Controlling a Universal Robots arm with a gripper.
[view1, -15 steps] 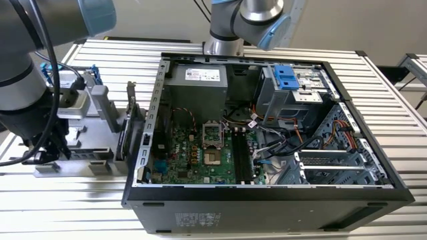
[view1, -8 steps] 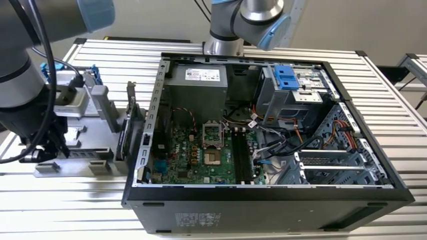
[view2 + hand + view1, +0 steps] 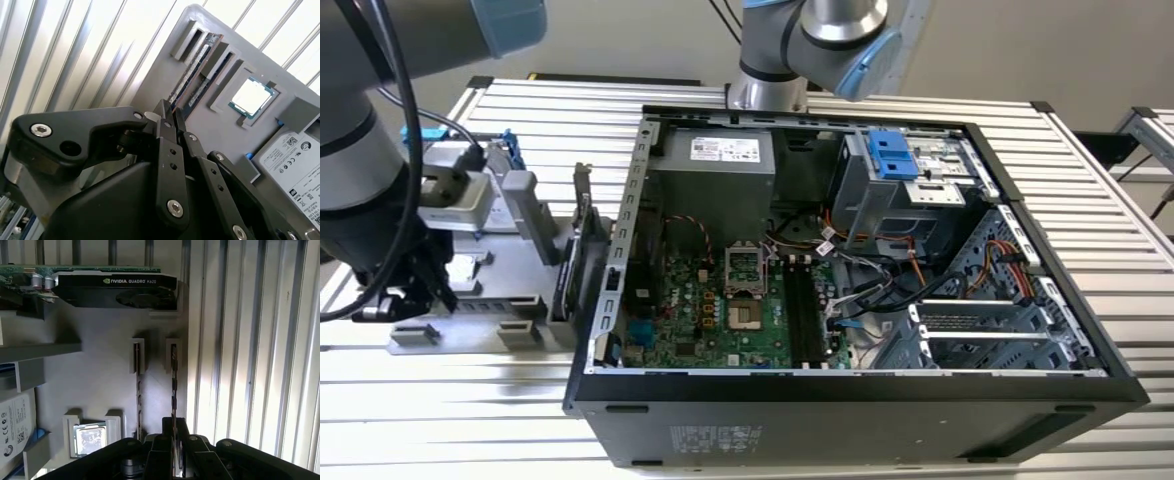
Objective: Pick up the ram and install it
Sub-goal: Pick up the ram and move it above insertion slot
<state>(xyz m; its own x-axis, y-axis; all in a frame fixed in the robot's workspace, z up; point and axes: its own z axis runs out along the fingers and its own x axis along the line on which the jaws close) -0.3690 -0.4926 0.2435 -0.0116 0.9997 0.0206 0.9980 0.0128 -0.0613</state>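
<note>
The ram (image 3: pixel 173 382) hangs on edge above the outermost slot of a gray holder (image 3: pixel 100 385). Its near end sits between the fingertips of the hand (image 3: pixel 175 424), which are drawn almost together and clamp it. A second stick (image 3: pixel 137 390) stands just beside the hand, with a processor chip (image 3: pixel 90 437) beyond that. The slatted table (image 3: pixel 250 365) lies on the hand's other side.

Arm (image 3: pixel 360 170): grey tubes with pale blue joint caps; one stretch looms at the exterior view's left, another stands upright at the far middle.
Pose: lower end bent downward, black cables (image 3: pixel 403 120) trailing along it.
Tool (image 3: pixel 175 424): black, two-fingered, bolted linkages converging to a point in both wrist views.
Fingers (image 3: pixel 163 117): drawn close, tips pressed either side of the ram (image 3: pixel 173 385), its thin edge between them.
</note>
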